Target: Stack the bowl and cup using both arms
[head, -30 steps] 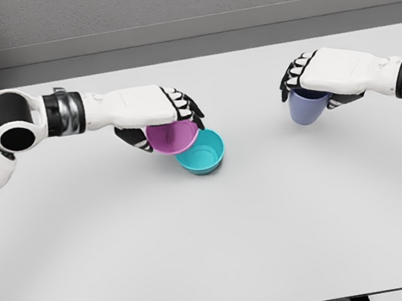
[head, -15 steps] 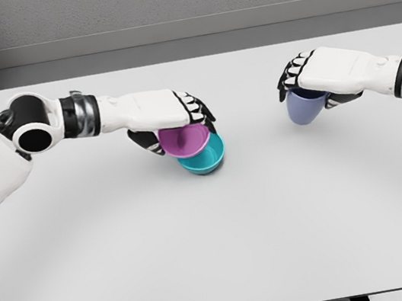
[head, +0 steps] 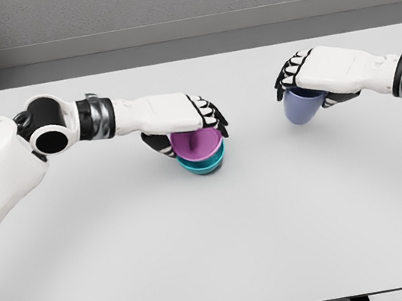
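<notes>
Left hand point(head: 194, 121) clamped on purple bowl point(head: 197, 144), apparently seated in teal bowl point(head: 203, 165) mid-table point(head: 217, 248). Right hand point(head: 313, 79) grips blue cup point(head: 301, 108) at right, likely lifted. Cup left to stack.

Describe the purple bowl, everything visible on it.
The purple bowl is a small, smooth, plastic-looking bowl in magenta-purple, opening upward. It sits nested inside the teal bowl, whose rim shows just below and around it, roughly level. The left hand covers it from above, fingers curled over its far rim and the thumb at its left side, so much of its outer wall is hidden. Part of its inner surface shows.
</notes>
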Tool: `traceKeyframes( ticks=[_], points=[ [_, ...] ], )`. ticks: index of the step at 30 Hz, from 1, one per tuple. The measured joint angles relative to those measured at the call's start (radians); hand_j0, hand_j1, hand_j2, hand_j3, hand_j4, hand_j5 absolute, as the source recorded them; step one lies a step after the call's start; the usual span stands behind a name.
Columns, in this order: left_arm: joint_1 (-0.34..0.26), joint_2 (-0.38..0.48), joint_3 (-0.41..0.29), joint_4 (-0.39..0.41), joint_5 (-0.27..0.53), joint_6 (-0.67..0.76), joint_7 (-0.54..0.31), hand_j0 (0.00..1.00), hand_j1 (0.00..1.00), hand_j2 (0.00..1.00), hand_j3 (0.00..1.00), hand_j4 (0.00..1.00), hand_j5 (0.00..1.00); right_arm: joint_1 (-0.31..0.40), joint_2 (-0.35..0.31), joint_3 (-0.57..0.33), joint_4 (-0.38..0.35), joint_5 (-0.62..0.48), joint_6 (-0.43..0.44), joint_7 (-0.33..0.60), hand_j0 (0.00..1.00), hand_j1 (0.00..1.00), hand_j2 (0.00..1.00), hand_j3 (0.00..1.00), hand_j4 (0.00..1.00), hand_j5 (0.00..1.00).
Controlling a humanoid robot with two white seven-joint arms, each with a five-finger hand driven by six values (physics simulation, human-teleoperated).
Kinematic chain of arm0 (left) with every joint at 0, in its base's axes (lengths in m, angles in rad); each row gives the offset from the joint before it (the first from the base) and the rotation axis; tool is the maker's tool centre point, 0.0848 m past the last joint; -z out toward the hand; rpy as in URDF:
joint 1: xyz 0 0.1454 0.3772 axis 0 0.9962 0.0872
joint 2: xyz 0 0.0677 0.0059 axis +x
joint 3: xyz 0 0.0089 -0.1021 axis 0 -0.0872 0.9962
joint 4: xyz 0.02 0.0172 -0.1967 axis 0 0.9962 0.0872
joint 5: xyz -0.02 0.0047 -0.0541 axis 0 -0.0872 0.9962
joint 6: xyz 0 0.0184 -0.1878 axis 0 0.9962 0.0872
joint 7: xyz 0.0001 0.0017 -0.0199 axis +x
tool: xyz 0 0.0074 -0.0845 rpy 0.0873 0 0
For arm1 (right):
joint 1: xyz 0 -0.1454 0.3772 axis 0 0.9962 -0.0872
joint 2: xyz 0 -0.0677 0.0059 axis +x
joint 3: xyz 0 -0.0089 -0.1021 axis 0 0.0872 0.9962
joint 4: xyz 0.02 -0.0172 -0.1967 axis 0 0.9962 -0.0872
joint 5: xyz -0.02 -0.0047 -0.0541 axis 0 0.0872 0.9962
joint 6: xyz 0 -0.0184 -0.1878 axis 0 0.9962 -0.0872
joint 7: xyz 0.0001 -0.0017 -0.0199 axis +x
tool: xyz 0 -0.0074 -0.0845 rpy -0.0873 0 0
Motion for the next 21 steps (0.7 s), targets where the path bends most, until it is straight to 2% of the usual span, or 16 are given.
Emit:
traceKeyframes(
  ticks=[12, 17, 21],
  points=[
    [0.006, -0.001, -0.005, 0.009, -0.003, 0.000, 0.000, 0.73, 0.73, 0.73, 0.73, 0.73, 0.73, -0.032, -0.017, -0.004, -0.011, -0.006, -0.007, 0.001, 0.62, 0.62, 0.62, 0.62, 0.62, 0.62],
    [0.008, -0.001, -0.004, 0.011, -0.011, 0.000, 0.000, 0.84, 0.84, 0.84, 0.84, 0.84, 0.84, -0.041, -0.022, -0.005, -0.013, -0.012, -0.008, 0.002, 0.62, 0.62, 0.62, 0.62, 0.62, 0.62],
    [0.008, -0.001, -0.004, 0.011, -0.017, 0.000, 0.000, 0.85, 0.85, 0.85, 0.85, 0.85, 0.85, -0.049, -0.023, -0.004, -0.014, -0.013, -0.009, 0.002, 0.62, 0.62, 0.62, 0.62, 0.62, 0.62]
  ],
)
